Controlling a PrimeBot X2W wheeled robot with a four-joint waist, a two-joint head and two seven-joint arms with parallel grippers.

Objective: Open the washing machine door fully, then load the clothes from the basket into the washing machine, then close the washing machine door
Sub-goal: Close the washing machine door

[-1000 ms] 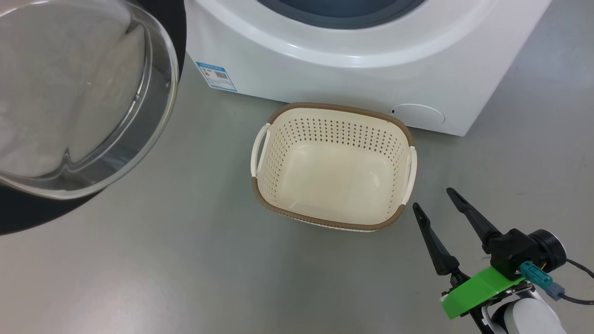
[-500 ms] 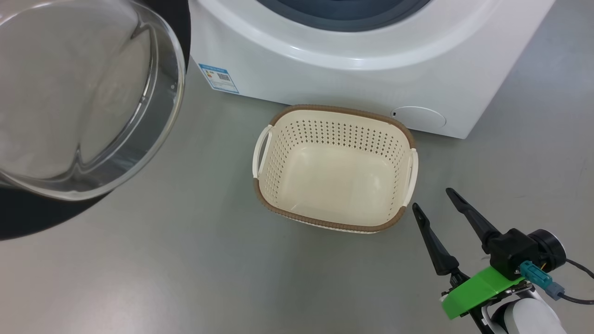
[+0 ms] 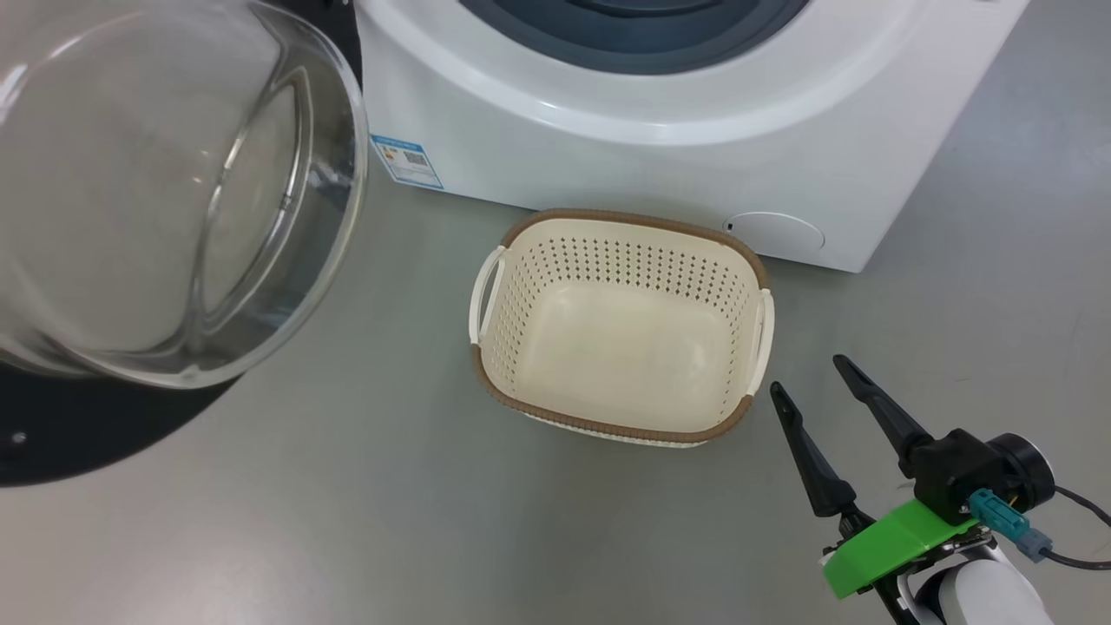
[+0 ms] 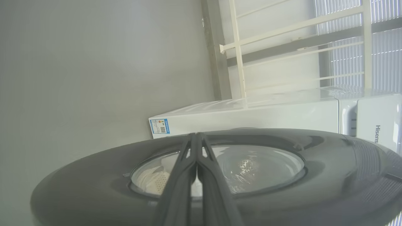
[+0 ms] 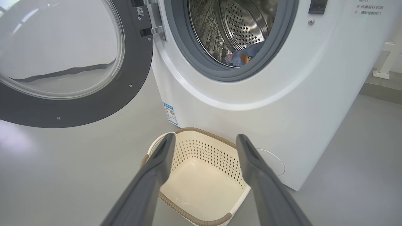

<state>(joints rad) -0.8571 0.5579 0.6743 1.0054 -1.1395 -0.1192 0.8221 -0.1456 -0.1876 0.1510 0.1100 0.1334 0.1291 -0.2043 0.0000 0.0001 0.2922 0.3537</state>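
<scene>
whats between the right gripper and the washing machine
The empty basket, on the floor in front of the washing machine. The right wrist view shows it past the open right gripper; the head view agrees.

washing machine door [image 3: 165, 217]: cut at left edge | clothes [image 5: 240, 58] (blue scrap): seemingly mostly behind grey ring [image 5: 220, 73]

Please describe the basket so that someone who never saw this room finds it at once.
Find the big white washing machine on the grey floor. Right before its front stands the basket. Nothing else has cream walls full of holes, a brown woven-look rim and two side handles.
</scene>
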